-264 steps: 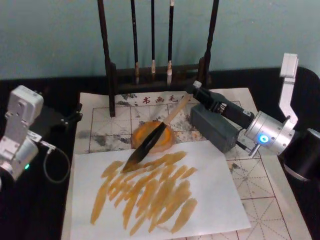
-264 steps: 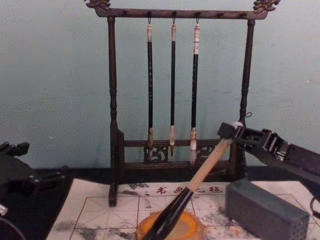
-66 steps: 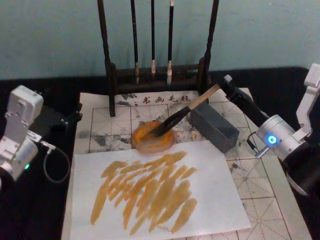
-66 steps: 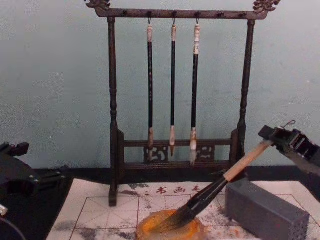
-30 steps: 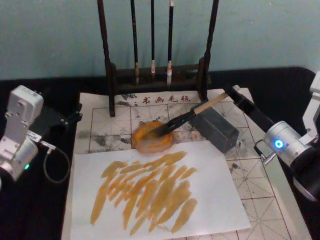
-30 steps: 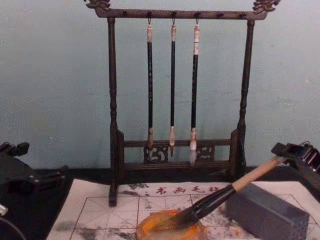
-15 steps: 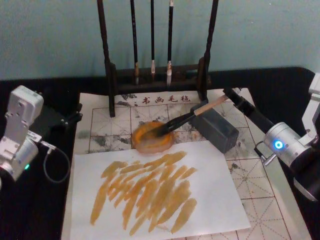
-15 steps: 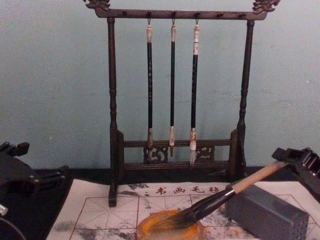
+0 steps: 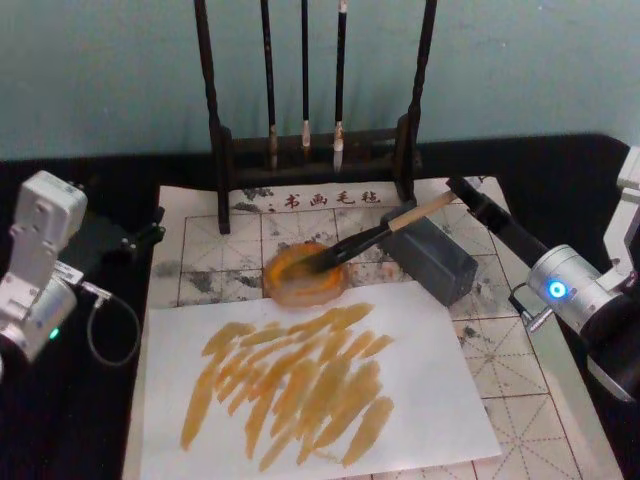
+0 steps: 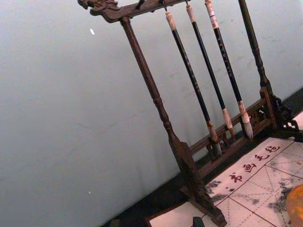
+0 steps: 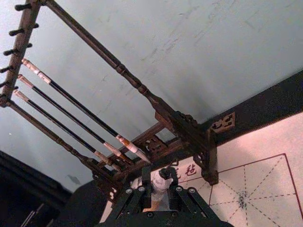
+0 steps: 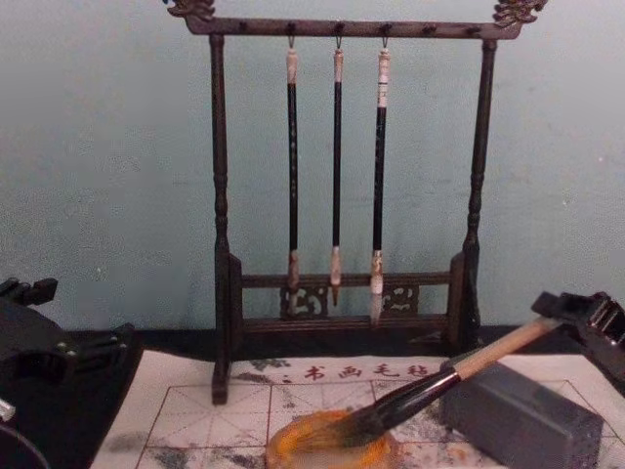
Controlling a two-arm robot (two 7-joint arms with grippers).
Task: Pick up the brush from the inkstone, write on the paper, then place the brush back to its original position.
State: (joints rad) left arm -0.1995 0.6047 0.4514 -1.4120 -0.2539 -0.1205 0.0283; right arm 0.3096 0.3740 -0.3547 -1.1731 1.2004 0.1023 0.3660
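Observation:
The brush [image 9: 365, 238] lies slanted, its dark tuft on the orange-stained inkstone [image 9: 290, 287] and its pale handle rising toward the back right over a grey block [image 9: 437, 262]. My right gripper [image 9: 455, 192] is shut on the handle's whitish end cap [image 11: 160, 183]. From the chest, the brush [image 12: 430, 387] runs from the inkstone [image 12: 293, 447] up to the right gripper [image 12: 559, 311]. The paper [image 9: 240, 245], red-gridded with grey smudges, lies under it all. My left gripper [image 9: 152, 226] is parked at the left, open and holding nothing.
A white sheet [image 9: 430, 400] covered in orange-brown strokes lies on the near part of the grid paper. A dark wooden rack [image 12: 220, 195] with three thin hanging brushes [image 12: 337, 166] stands behind the inkstone. Black cloth covers the table on both sides.
Over the last second the brush handle has dropped lower over the grey block, with the tuft now on the inkstone. The right gripper has moved to the right and down; the left arm is still.

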